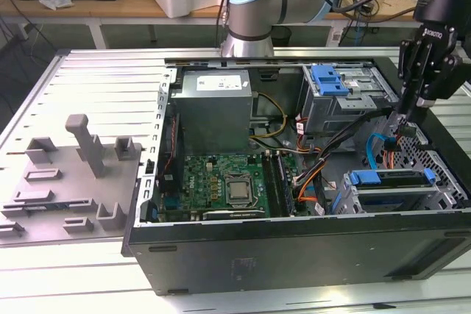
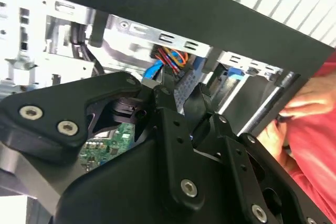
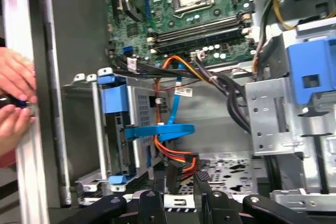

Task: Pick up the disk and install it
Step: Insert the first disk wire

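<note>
In the exterior view, orange cables (image 1: 315, 174) are seen running toward the lower drive cage, where the disk (image 1: 390, 177) sits in its blue carrier. Just above it the gripper (image 1: 403, 112) is poised, fingers slightly parted and closed on something. Loose wiring could be snagged by those fingertips.

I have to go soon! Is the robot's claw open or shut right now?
Gripper: shut, jaws closed on something.
</note>
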`<state>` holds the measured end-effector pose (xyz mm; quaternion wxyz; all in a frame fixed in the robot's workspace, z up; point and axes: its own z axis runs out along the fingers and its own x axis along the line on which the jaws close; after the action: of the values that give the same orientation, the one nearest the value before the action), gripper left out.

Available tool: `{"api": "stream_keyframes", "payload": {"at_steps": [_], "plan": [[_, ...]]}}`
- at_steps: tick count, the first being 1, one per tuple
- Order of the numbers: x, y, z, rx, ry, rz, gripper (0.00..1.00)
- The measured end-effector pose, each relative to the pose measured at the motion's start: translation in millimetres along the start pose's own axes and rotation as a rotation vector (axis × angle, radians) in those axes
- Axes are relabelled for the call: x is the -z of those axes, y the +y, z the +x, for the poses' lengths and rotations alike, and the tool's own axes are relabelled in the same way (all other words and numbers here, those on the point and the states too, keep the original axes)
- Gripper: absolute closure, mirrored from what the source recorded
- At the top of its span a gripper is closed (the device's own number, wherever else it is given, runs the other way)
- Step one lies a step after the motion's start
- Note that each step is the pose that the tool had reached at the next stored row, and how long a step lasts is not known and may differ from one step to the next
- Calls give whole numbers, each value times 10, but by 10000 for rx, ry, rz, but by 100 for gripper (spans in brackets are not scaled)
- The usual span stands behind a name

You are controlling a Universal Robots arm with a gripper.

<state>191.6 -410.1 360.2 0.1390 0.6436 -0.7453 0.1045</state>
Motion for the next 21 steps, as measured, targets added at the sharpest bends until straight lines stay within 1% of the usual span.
{"api": "stream_keyframes", "payload": {"at_steps": [2, 4, 7, 8, 10, 13, 14, 16, 17, 18, 19, 20, 21], "plan": [[4, 2, -10, -39, 29, -8, 64], [4, 1, -12, -49, 35, -12, 64], [4, 2, -14, -310, 44, -105, 64], [4, 1, -14, -434, 45, -150, 64], [-8, 1, -18, -842, 48, -297, 64], [-27, -7, -26, -1064, 106, -365, 64], [-31, -12, -28, -1126, 148, -378, 64], [-38, -19, -34, -1232, 267, -391, 64], [-42, -22, -40, -1298, 426, -378, 64], [-45, -24, -45, -1338, 538, -367, 64], [-47, -25, -49, -1367, 622, -358, 64], [-50, -26, -57, -1401, 748, -341, 64], [-52, -24, -67, -1418, 824, -329, 64]]}}
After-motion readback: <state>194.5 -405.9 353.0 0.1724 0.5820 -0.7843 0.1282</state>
